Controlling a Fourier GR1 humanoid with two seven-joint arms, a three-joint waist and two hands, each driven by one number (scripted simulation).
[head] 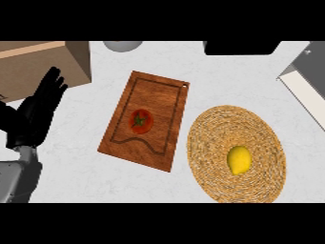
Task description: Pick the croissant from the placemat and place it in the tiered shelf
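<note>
A round woven placemat (221,133) lies on the counter at the right. Near its centre rests a yellow oval item (239,159) that looks like a lemon; no croissant shows. A grey and white structure (318,83), possibly the shelf, enters at the upper right corner. My left hand (31,116) rests open at the left edge, fingers up, far from the placemat. My right hand does not show.
A wooden cutting board (157,95) with a red tomato (141,121) on it lies between my left hand and the placemat. A cardboard box (31,64) stands at the upper left. A grey round object (123,45) and a black object (241,47) sit at the back.
</note>
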